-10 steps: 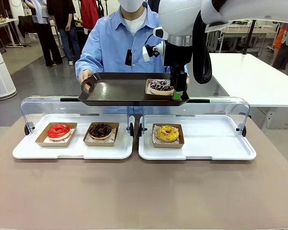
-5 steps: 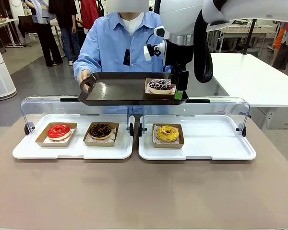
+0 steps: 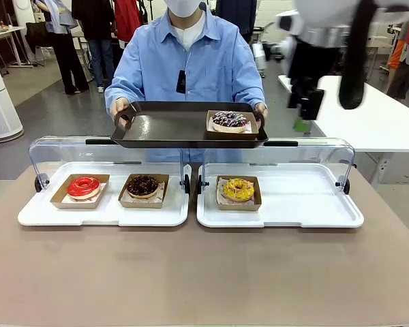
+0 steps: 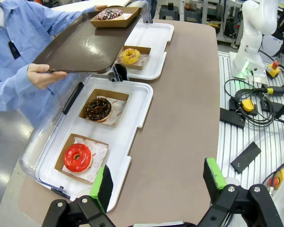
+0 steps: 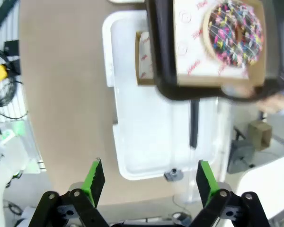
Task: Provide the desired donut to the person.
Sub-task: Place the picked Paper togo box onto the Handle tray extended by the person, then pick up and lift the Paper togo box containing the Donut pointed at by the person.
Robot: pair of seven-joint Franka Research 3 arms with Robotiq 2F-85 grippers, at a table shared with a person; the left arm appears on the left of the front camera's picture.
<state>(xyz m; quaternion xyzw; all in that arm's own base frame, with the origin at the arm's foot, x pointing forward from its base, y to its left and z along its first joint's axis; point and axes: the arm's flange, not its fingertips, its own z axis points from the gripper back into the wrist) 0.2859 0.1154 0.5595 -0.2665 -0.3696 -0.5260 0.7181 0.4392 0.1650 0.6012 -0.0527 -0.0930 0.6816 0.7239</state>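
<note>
A: Is the donut given already?

B: I think yes. The sprinkled donut (image 3: 229, 120) lies in its paper box on the dark tray (image 3: 163, 129), which the person (image 3: 191, 61) holds with both hands at the far side of the table (image 3: 191, 272).

A: And the tools?

B: The right tool (image 5: 147, 176) is spread and empty, beside the tray. The left tool (image 4: 157, 177) is spread too, holding nothing. In my judgement, almost nothing is left to do.

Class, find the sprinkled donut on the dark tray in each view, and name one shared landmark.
Front view: sprinkled donut above centre, slightly right.
Left wrist view: sprinkled donut at top edge, left of centre.
Right wrist view: sprinkled donut, top right corner.
Shared landmark: dark tray beneath it.
</note>
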